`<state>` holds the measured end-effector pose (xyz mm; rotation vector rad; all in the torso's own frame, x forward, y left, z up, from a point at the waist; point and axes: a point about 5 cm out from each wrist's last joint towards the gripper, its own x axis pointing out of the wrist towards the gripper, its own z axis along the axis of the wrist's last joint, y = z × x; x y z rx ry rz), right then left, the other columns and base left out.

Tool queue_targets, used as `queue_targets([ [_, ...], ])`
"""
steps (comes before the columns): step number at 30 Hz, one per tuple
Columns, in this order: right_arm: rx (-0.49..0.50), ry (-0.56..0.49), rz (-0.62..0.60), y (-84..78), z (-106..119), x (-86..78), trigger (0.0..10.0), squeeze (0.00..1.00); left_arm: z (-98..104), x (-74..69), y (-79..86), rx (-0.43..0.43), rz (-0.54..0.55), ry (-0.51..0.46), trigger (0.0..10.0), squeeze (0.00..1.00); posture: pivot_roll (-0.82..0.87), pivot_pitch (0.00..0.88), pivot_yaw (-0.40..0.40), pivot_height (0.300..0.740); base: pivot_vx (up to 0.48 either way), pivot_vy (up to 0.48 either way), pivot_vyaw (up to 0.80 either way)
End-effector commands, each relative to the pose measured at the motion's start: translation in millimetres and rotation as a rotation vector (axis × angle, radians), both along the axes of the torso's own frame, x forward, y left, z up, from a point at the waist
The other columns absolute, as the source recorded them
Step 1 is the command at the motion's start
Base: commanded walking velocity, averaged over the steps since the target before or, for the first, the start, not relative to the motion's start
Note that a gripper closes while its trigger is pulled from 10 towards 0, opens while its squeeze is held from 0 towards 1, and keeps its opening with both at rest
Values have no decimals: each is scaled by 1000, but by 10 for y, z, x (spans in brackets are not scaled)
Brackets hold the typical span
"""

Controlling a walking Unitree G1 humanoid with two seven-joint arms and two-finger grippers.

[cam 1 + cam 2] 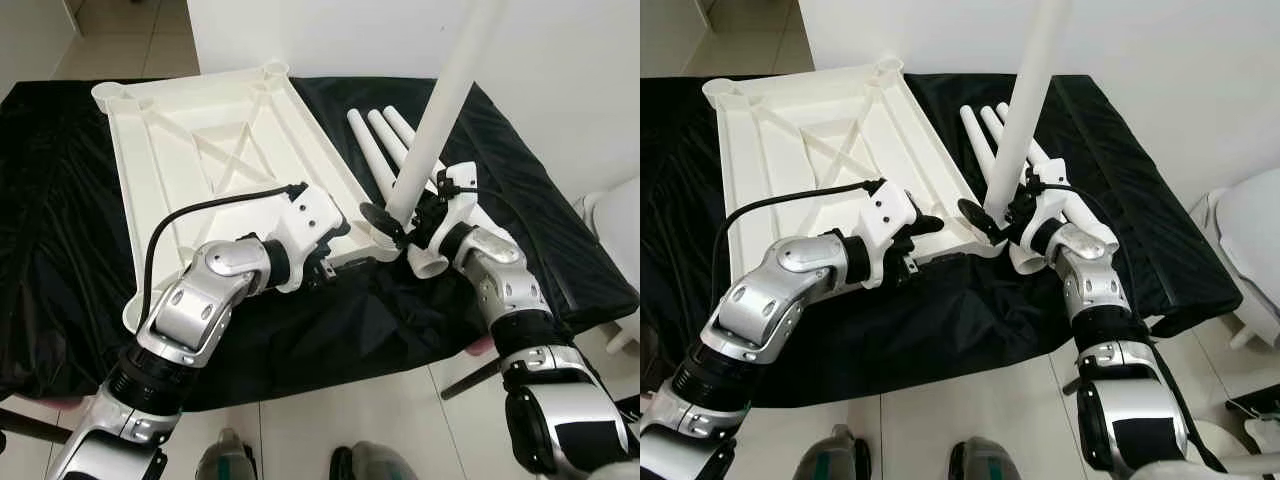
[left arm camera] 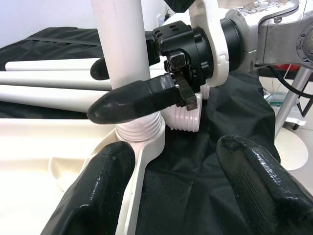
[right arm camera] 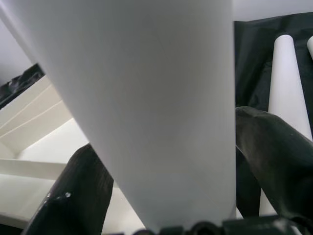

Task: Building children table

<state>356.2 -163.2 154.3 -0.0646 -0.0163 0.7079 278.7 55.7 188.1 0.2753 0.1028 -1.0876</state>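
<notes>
The right pincer [image 1: 400, 213] is clamped around a white table leg [image 1: 445, 105], which stands tilted with its threaded end in the near right corner socket of the upturned white tabletop [image 1: 215, 165]. The left pincer [image 1: 335, 255] sits with its fingers [image 2: 105, 171] spread apart, holding nothing, just beside that same corner.

The main risk, as I judge it, is cross-threading: the leg leans to the right rather than standing square to the socket, so turning it could jam the thread or pop it out. The tabletop is light plastic on slippery cloth; with nothing gripping it, twisting force may spin or slide it toward the near edge.

Three more legs [image 1: 385, 140] lie side by side to the right, and the threaded end of one rests under the right wrist. The counter [image 1: 60, 200] is draped in black sheeting, standing against a white wall [image 1: 560, 60] on a pale tiled floor [image 1: 360, 410].
</notes>
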Motion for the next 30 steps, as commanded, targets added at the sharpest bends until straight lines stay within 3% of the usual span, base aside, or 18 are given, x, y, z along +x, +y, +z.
queue_targets([
  [1, -6, -8, -1, -43, 23, 14, 10000, 0, 16, 19, -3, 1, 15, -7, 10000, 0, -35, 0, -31, 740, 0, 0, 0],
  [2, -20, -8, 2, -56, 11, 23, 3608, 0, 17, 19, -3, 1, 16, -7, 10000, 0, -35, 0, -32, 740, 0, 0, 0],
  [3, -26, -2, 5, -71, -7, 23, 0, 0, 15, 16, -2, 1, 16, -6, 10000, 0, -32, 0, -33, 740, 0, 0, 0],
  [14, -26, 20, 13, -105, -83, 15, 0, 0, 14, 11, -3, -3, 17, -4, 10000, 0, -35, 0, -35, 740, 0, 0, 0],
  [15, -27, 18, 4, -102, -85, 16, 10000, 0, 14, 11, -2, -2, 17, -5, 10000, 0, -36, 0, -34, 740, 0, 0, 0],
  [20, -12, 18, -22, -78, -83, 19, 10000, 0, 13, 11, -3, -2, 18, -4, 10000, 0, -35, 0, -35, 740, 0, 0, 0],
  [30, 78, 43, -169, 200, -48, 35, 10000, 0, 4, -5, -32, -7, 9, 1, 10000, 0, -43, 0, -29, 740, 0, 0, 0],
])
